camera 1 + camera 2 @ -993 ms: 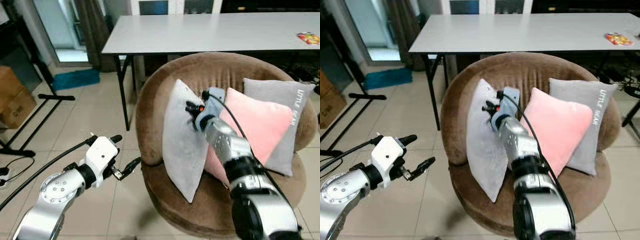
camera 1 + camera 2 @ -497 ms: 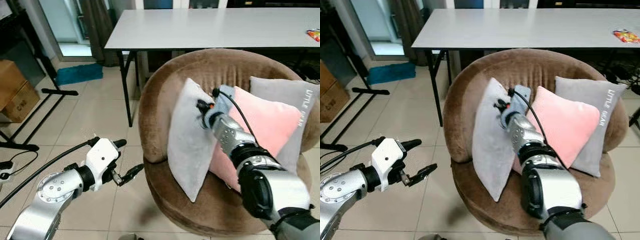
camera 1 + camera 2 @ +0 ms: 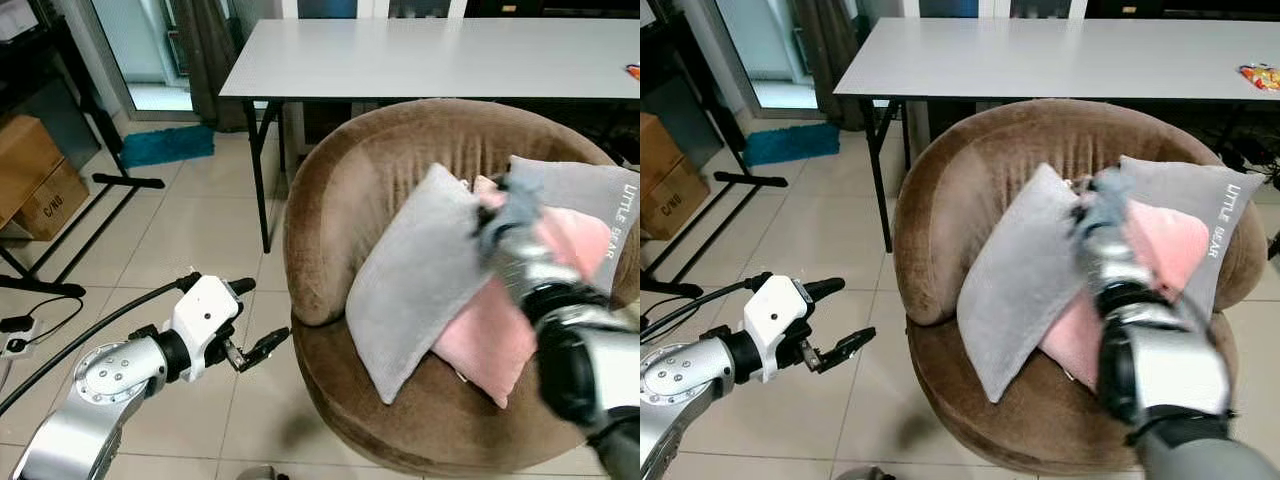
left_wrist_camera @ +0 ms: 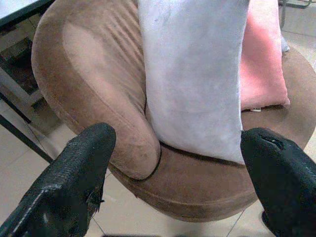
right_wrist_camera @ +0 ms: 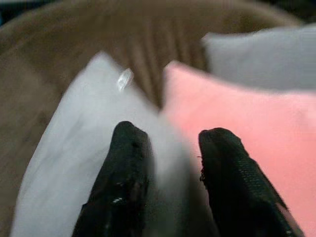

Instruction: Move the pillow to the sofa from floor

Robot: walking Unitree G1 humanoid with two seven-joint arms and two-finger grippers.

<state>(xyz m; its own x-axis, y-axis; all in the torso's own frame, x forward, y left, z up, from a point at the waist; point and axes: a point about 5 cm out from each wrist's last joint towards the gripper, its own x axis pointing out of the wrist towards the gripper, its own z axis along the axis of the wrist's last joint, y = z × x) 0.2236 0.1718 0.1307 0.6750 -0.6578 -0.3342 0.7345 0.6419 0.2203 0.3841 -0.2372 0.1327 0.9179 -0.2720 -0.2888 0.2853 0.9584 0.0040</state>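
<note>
Round brown sofa (image 3: 350, 200): plush velvety fabric, vertical ribbing on the inner backrest, thick rolled rim. Three square pillows sit on it. The grey pillow (image 3: 420, 275) has soft matte fabric, sits on the seat at the robot's left and leans back against the pink pillow (image 3: 490, 330), one corner up near the backrest. Pink pillow is fuzzy and sits in the middle. The lettered grey pillow (image 3: 590, 200) stands behind it at the backrest, with white text along one edge.

Right gripper (image 5: 170, 170): black textured fingers slightly apart, nothing between them, tips just off the top edges of the grey and pink pillows. In the head views the right arm (image 3: 1140, 310) is motion-blurred, wrist near the grey pillow's top corner.

Left gripper (image 3: 255, 330): fingers spread wide, empty, hovering over the floor (image 3: 200, 230) beside the sofa rim. Left wrist view shows both rough black fingers (image 4: 69, 177) framing the sofa edge and grey pillow.

Versus 1 s ago: grey pillow was standing nearly upright on edge with the right gripper at its top; now it has tipped back onto the pink one and the gripper is off it. Left arm is about the same.

Around it: white table (image 3: 420, 50) on dark legs behind the sofa, glossy beige tiles, cardboard box (image 3: 35, 180), teal mat (image 3: 165, 145).
</note>
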